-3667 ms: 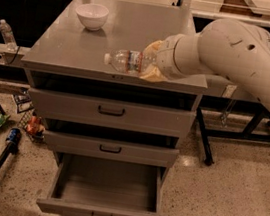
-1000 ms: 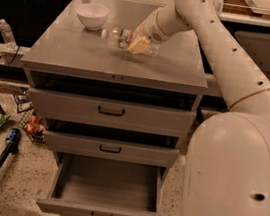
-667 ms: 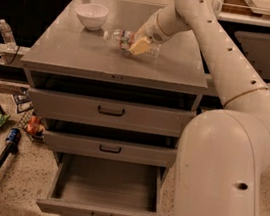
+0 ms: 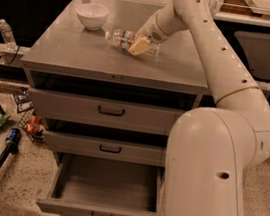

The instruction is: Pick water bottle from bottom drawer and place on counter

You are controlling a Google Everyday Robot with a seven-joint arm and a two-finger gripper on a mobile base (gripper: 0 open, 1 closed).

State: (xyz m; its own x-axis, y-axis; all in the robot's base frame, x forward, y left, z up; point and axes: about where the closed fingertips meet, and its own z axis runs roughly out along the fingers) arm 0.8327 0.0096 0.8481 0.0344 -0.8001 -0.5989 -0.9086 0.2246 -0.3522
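Grey metal bottom drawer (image 4: 105, 189) sits nearest, pulled wide open, and the two drawers above it are pushed in. To the right the big white arm (image 4: 217, 168) fills the near side and reaches up over the desk (image 4: 82, 51). Water bottle (image 4: 119, 38) is lying on its side on the desk top, a bit past the middle. The hand (image 4: 140, 45) is right on the bottle's right half, touching it, but honestly can't tell if it's pinching it or just resting around it. White bowl (image 4: 91, 15) is just beyond, far left.
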